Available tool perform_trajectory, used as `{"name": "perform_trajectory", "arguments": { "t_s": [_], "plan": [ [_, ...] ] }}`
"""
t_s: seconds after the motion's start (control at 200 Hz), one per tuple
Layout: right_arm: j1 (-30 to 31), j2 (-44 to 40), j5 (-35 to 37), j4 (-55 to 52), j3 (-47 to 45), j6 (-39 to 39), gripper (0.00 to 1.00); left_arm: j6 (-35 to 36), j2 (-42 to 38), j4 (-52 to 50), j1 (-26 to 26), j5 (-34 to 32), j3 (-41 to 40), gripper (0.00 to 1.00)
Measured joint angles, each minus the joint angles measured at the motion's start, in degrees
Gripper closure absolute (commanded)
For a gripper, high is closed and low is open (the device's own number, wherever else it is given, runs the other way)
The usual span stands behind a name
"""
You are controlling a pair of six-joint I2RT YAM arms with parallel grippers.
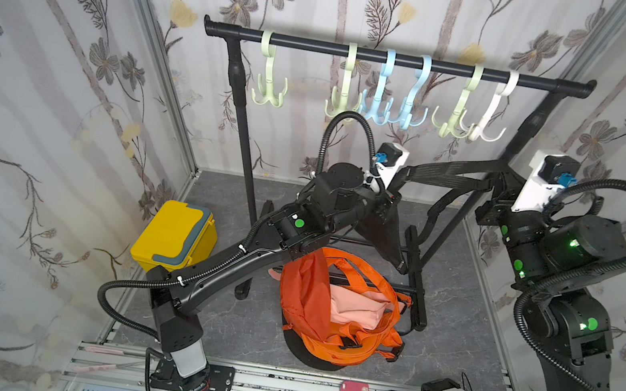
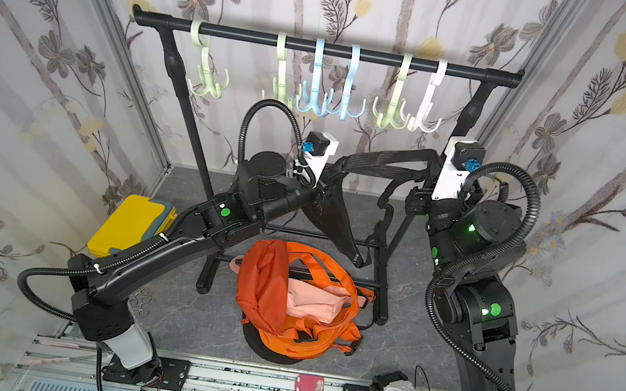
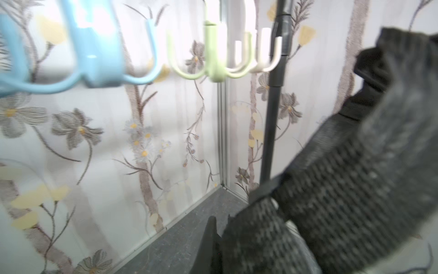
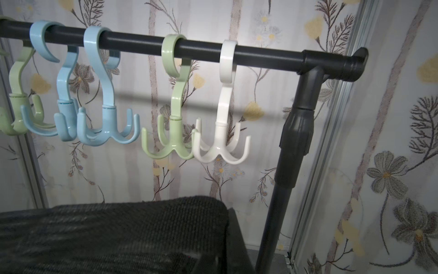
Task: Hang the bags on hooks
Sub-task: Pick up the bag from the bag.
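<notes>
Top views: bag strap (image 1: 453,175) runs horiz., pinched by L gripper (image 1: 395,192), R gripper (image 1: 502,180).

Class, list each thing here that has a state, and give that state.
black bag, held up by its strap, unhung
left gripper, shut on strap
right gripper, shut on strap
hooks, all six empty on rail
orange backpack, lying open
yellow box, lid closed

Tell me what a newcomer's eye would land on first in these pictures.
The bright orange backpack slumped on the floor at centre. Behind it, pastel hooks line the black rail, and a black bag's strap is stretched taut just below them. A yellow box sits at left.
</notes>
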Motion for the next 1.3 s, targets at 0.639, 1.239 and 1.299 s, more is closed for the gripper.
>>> {"name": "perform_trajectory", "arguments": {
  "t_s": [0.639,1.239,1.299],
  "plan": [
    [-10.3,10.5,-6.7,-7.7,14.7,0.5,0.82,-3.2,14.5,-20.7,-2.3,-6.5,33.8,1.00],
    [-10.3,-17.3,-30.6,5.2,-37.9,7.4,0.04,-3.4,13.5,-25.4,-2.3,-6.4,34.1,1.00],
    [-10.2,-19.7,-31.6,6.7,-42.4,8.7,0.03,-3.4,13.4,-26.0,-2.3,-6.4,34.1,1.00]
  ]
}}
